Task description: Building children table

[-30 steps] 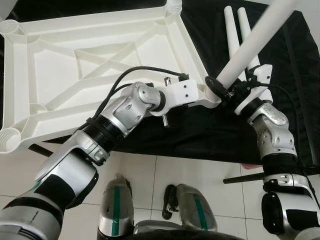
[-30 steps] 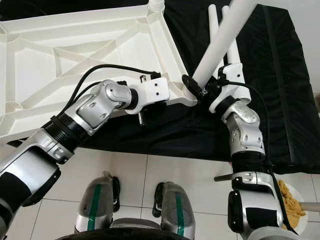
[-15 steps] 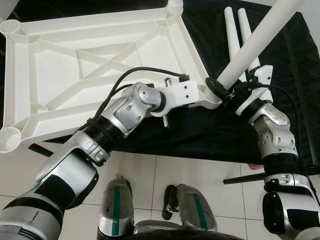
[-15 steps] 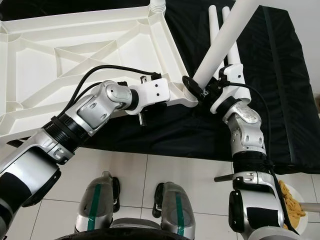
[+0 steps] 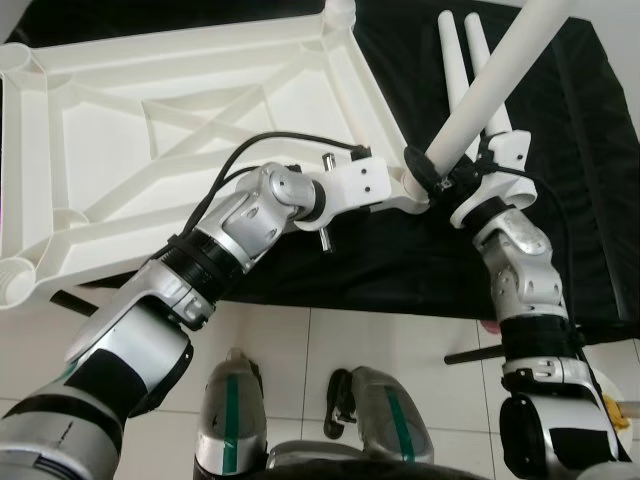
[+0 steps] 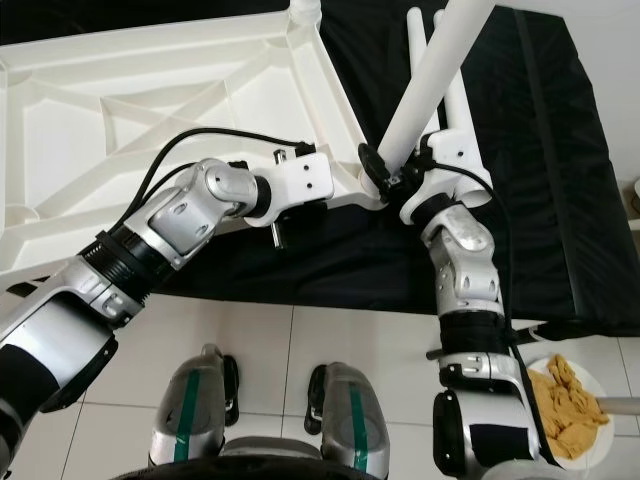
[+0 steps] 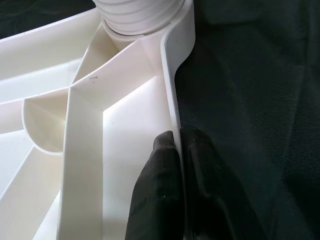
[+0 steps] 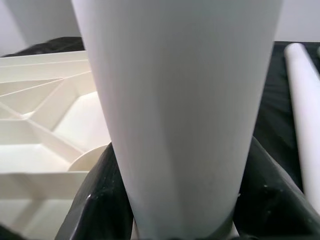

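- On the black cloth, far left to centre: the upturned white tabletop, ribs facing up. A leg socket stands at its near left corner, and a fitted leg stub at a far corner.
- Centre: the left gripper pinches the thin near rim of the tabletop, one black finger pressed on each face of the wall, near the tabletop's near right corner.
- Just right of that corner: the right gripper is clamped round the lower end of a white table leg, fingers pressed against its two sides. The leg leans up and away to the right, its foot close to the corner socket; whether it has entered I cannot tell.
- Further right: two spare legs lie side by side on the cloth behind the held leg.
- Risk: a leg entered at this tilt may jam or skid off the socket lip and push the tabletop, and the left pinch on so thin a rim could slip.
- Room: the cloth's near edge lies just behind both wrists. Open cloth lies to the right, while the spare legs crowd any swing backward.
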Tool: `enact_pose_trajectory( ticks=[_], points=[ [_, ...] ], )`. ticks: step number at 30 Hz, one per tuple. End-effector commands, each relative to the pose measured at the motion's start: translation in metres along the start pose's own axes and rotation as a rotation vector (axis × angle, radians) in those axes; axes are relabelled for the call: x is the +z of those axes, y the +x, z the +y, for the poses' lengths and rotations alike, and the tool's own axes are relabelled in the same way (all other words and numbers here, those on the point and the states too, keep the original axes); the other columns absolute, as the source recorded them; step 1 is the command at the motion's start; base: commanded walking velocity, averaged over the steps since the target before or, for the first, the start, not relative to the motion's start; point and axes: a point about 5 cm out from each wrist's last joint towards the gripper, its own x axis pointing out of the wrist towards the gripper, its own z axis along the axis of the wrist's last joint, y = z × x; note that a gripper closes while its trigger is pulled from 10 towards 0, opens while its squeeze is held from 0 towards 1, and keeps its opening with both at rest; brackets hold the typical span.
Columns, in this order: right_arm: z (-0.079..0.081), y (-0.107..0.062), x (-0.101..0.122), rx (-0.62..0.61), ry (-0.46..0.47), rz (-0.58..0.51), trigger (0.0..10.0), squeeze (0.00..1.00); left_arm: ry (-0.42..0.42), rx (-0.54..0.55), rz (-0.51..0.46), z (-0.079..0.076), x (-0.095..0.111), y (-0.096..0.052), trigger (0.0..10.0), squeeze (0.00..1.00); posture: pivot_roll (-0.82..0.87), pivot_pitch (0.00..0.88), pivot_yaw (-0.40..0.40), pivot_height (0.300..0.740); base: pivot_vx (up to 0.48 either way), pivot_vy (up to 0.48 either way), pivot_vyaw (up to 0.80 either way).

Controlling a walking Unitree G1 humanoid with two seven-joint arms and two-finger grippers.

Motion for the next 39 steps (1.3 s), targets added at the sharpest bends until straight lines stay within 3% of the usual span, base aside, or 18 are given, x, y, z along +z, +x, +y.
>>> enact_pose_trajectory(
  ticks=[1, 4, 6, 7, 10, 13, 18, 31, 32, 39],
  points=[
    [-0.007, 0.004, 0.015, -0.080, -0.023, -0.047, 10.0, 0.00, 0.010, -0.197, 0.063, -0.026, -0.011, 0.012, 10.0, 0.00, 0.02, 0.032, -0.042, 0.740, 0.000, 0.000, 0.00],
    [0.004, 0.004, 0.015, -0.153, 0.002, -0.052, 10.0, 0.00, 0.009, -0.198, 0.063, -0.026, -0.011, 0.011, 10.0, 0.00, 0.02, 0.034, -0.041, 0.740, 0.000, 0.000, 0.00],
    [0.009, 0.004, 0.013, -0.254, 0.049, -0.040, 10.0, 0.00, 0.009, -0.200, 0.063, -0.026, -0.011, 0.011, 10.0, 0.00, 0.03, 0.035, -0.042, 0.740, 0.000, 0.000, 0.00],
    [0.014, 0.004, 0.011, -0.363, 0.056, -0.029, 10.0, 0.00, 0.008, -0.198, 0.065, -0.026, -0.012, 0.011, 10.0, 0.00, 0.03, 0.036, -0.042, 0.740, 0.000, 0.000, 0.00],
    [0.015, 0.004, 0.010, -0.392, 0.050, -0.026, 10.0, 0.00, 0.008, -0.198, 0.065, -0.026, -0.012, 0.011, 10.0, 0.00, 0.03, 0.036, -0.042, 0.740, 0.000, 0.000, 0.00],
    [0.026, 0.006, 0.006, -0.479, 0.069, 0.001, 10.0, 0.00, 0.009, -0.198, 0.062, -0.026, -0.010, 0.011, 10.0, 0.00, 0.03, 0.034, -0.043, 0.740, 0.000, 0.000, 0.00],
    [0.034, 0.009, 0.006, -0.450, 0.058, 0.002, 10.0, 0.00, 0.010, -0.197, 0.061, -0.025, -0.010, 0.012, 10.0, 0.00, 0.03, 0.031, -0.041, 0.740, 0.000, 0.000, 0.00],
    [0.033, 0.007, 0.008, -0.492, 0.058, 0.015, 10.0, 0.00, 0.012, -0.194, 0.064, -0.025, -0.010, 0.011, 10.0, 0.00, 0.03, 0.029, -0.044, 0.740, 0.000, 0.000, 0.00],
    [0.032, 0.007, 0.008, -0.495, 0.064, 0.013, 10.0, 0.97, 0.012, -0.194, 0.064, -0.025, -0.010, 0.011, 10.0, 0.00, 0.03, 0.029, -0.046, 0.740, 0.000, 0.000, 0.00],
    [0.032, 0.006, 0.008, -0.468, 0.083, 0.004, 10.0, 1.00, 0.010, -0.194, 0.065, -0.026, -0.011, 0.011, 10.0, 0.00, 0.03, 0.026, -0.051, 0.740, 0.000, 0.000, 0.00]
  ],
)
